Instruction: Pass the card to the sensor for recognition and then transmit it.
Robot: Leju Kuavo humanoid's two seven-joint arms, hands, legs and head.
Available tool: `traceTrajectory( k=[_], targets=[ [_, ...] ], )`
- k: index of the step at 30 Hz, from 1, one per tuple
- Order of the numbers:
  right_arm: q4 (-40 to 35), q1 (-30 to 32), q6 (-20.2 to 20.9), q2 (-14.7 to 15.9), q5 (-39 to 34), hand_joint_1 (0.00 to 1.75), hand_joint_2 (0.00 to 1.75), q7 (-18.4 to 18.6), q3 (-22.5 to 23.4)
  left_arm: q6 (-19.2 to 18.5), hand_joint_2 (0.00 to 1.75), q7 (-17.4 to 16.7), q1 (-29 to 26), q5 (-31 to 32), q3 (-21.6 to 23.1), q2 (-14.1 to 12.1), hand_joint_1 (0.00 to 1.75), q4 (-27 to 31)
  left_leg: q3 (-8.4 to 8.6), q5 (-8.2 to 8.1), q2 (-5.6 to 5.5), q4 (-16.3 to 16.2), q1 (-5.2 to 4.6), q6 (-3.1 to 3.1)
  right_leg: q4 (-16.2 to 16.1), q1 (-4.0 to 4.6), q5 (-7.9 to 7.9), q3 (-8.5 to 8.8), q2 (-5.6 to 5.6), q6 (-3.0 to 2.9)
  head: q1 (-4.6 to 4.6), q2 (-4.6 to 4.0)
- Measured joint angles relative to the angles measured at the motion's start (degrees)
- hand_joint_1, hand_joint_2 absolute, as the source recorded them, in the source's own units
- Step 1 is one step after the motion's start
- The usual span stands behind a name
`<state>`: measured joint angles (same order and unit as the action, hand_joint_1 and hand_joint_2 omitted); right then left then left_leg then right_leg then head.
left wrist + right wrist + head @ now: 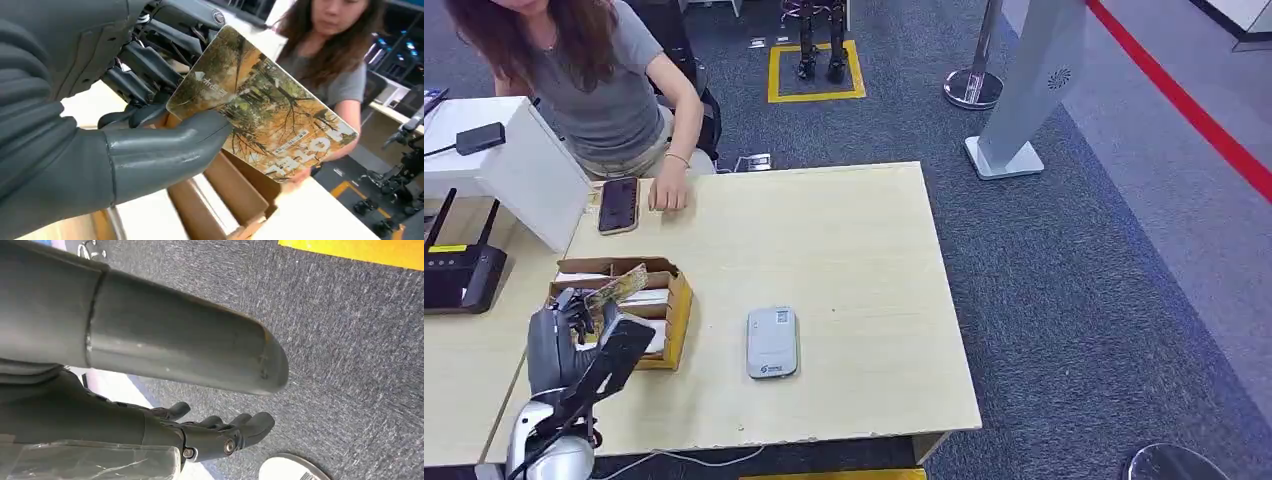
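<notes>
The left hand pinches an autumn-patterned plastic card above the cardboard box; that shallow corner pinch could slip before reaching the grey sensor.

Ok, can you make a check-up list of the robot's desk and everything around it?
Surface: pale wooden table, mostly bare on its right half.
Job's things: autumn-tree printed card pinched in the left hand above the open brown cardboard box; flat grey rectangular card sensor lies right of the box.
Clutter: dark phone, black router with antennas, white box.
Hands: left holds the card; right hand hangs over carpet, holding nothing.
Cables: thin white cable at the table's near edge.
Surroundings: seated person in grey shirt, hand on the table; silver stanchion base; grey carpet.
</notes>
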<state>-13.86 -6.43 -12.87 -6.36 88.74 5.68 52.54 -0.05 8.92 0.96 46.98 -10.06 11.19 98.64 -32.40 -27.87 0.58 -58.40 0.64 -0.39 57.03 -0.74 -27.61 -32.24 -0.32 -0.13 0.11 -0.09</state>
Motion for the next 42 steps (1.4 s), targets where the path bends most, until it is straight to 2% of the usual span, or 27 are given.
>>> traceTrajectory(
  k=[5, 13, 16, 20, 26, 32, 36, 42],
  targets=[
    [0.0, 0.0, 0.0, 0.0, 0.0, 0.00, 0.00, 0.1, 0.0, 2.0, 1.75, -0.5, 1.0, 5.5, 3.5, 0.0, 1.75, -0.9, 0.00, 0.00, 0.00, 0.0, 0.00, 0.00, 0.0, 0.00, 0.00, -0.01, 0.00, 0.00, 0.00, 0.00],
    [0.0, 0.0, 0.0, -0.1, 0.0, 0.00, 0.00, 0.1, 0.0, 8.9, 1.75, -2.8, 2.9, 25.1, 10.7, -1.0, 1.75, -4.4, 0.00, 0.00, 0.00, 0.0, 0.00, 0.00, 0.0, 0.00, 0.00, 0.00, 0.00, 0.00, 0.00, 0.00],
    [0.0, -0.1, 0.0, -0.2, 0.0, 0.00, 0.00, 0.1, 0.0, 11.0, 1.75, -5.0, 3.7, 32.5, 14.1, -1.9, 1.75, -6.4, 0.00, 0.00, 0.00, 0.0, 0.00, 0.00, 0.0, 0.00, 0.01, 0.00, 0.00, 0.00, 0.00, 0.00],
    [0.0, -0.2, 0.0, -0.2, 0.0, 0.00, 0.00, 0.2, -0.1, 13.1, 1.75, -9.8, 5.3, 41.3, 18.9, -4.0, 1.75, -10.7, 0.00, 0.00, 0.00, 0.0, 0.00, 0.00, 0.0, 0.00, 0.01, 0.00, 0.00, 0.00, 0.00, 0.00],
    [0.0, -0.3, 0.0, -0.2, 0.0, 0.00, 0.00, 0.3, -0.3, 14.3, 1.75, -17.6, 7.8, 41.4, 27.5, -8.4, 1.75, -16.7, 0.00, 0.00, 0.00, 0.0, 0.00, 0.00, 0.0, 0.00, 0.01, -0.01, 0.01, 0.00, 0.00, 0.00],
    [0.0, -0.4, 0.0, -0.2, 0.0, 0.00, 0.00, 0.4, -0.7, 13.1, 1.75, -27.3, 12.3, 41.4, 38.5, -13.6, 1.75, -21.1, -0.01, 0.01, 0.00, 0.0, 0.00, 0.00, 0.0, 0.00, 0.01, 0.00, 0.01, -0.01, 0.00, 0.00],
    [0.0, -0.6, 0.0, -0.2, 0.0, 0.00, 0.00, 0.4, -0.9, 12.6, 1.75, -31.0, 15.2, 41.4, 44.6, -15.8, 1.75, -23.7, -0.02, 0.02, 0.00, 0.0, 0.00, 0.00, 0.0, 0.00, 0.02, 0.00, 0.00, -0.01, 0.00, 0.00],
    [0.0, -0.9, 0.0, -0.2, 0.0, 0.00, 0.00, 0.5, -1.0, 10.8, 1.75, -33.6, 18.3, 41.4, 50.7, -17.6, 1.75, -26.1, -0.02, 0.02, 0.00, 0.0, 0.00, 0.00, 0.0, 0.00, 0.02, -0.01, 0.00, -0.01, 0.00, 0.00]
  ],
)
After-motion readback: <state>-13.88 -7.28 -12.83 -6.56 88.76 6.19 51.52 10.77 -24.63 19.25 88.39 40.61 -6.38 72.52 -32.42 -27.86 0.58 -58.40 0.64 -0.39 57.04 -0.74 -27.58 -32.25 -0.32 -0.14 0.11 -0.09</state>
